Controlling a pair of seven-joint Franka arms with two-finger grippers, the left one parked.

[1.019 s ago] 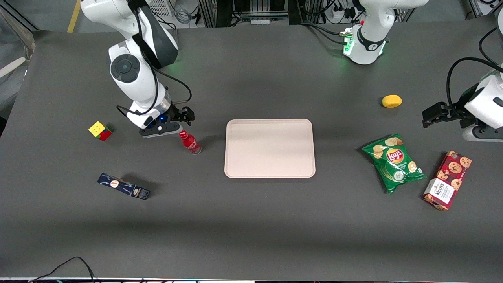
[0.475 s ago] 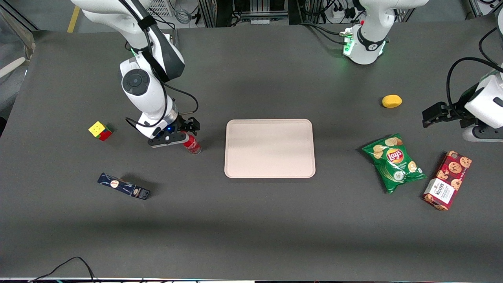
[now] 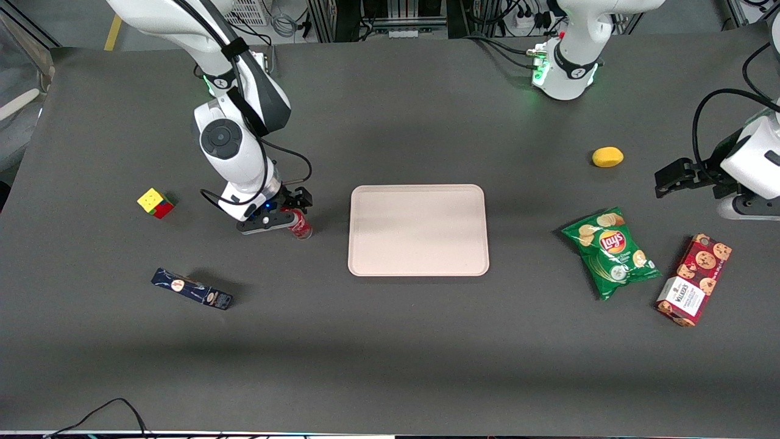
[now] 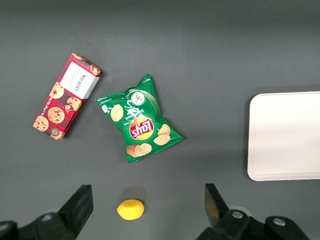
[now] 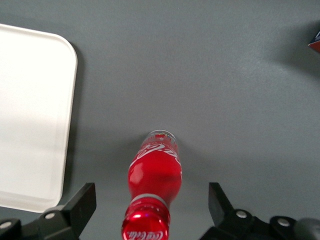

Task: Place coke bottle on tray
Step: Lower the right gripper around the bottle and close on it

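Note:
The coke bottle (image 3: pixel 300 225), small and red with a red cap, stands upright on the grey table beside the tray (image 3: pixel 418 230), toward the working arm's end. My right gripper (image 3: pixel 286 214) is right above the bottle's top and is open. In the right wrist view the bottle (image 5: pixel 155 180) stands between the two spread fingers (image 5: pixel 82 202), not touched by either, with its cap nearest the camera. The pale tray (image 5: pixel 30 115) lies flat with nothing on it.
A Rubik's cube (image 3: pixel 155 202) and a dark blue box (image 3: pixel 192 289) lie toward the working arm's end. A lemon (image 3: pixel 607 157), a green Lay's chips bag (image 3: pixel 611 251) and a red cookie box (image 3: pixel 694 279) lie toward the parked arm's end.
My right gripper has moved down and toward the tray, from beside the bottle's cap to over the bottle, now straddling it. The bottle and tray have not moved.

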